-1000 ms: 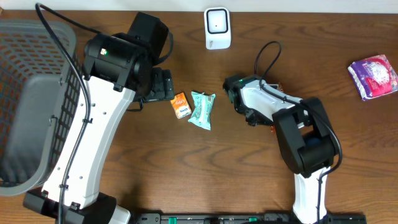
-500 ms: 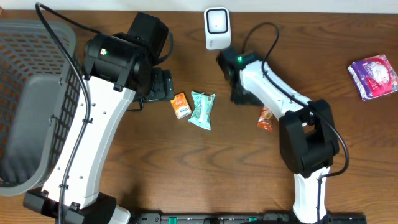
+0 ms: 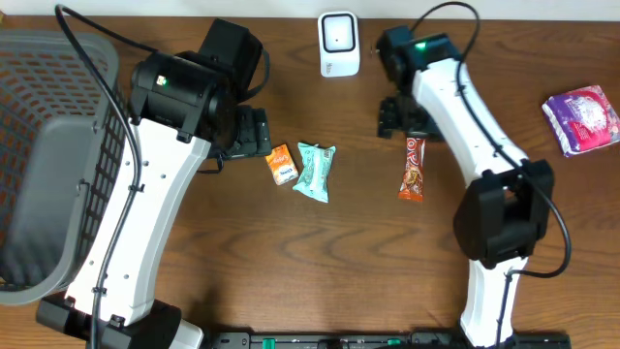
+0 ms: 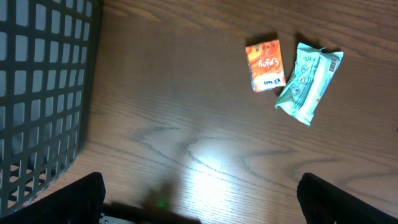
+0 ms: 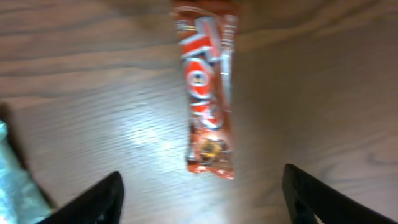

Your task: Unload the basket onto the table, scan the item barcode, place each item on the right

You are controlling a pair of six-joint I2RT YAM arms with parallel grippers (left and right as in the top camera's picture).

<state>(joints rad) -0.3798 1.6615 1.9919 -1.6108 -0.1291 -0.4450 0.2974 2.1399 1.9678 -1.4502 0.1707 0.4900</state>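
Right pincer (image 5: 202, 186) hangs spread wide above the counter (image 5: 93, 93), gripping nothing. The red candy bar (image 5: 208, 93) lies flat just ahead of its fingers, label side up, so the barcode is probably underneath. The white scanner (image 3: 339, 44) stands near, handy for a pass. Left pincer (image 4: 199, 193) gapes empty too, hovering near the orange box (image 4: 266, 65) and teal packet (image 4: 309, 81), likely next in line.

Grey mesh basket (image 3: 39, 87) far left; purple packet (image 3: 581, 118) far right
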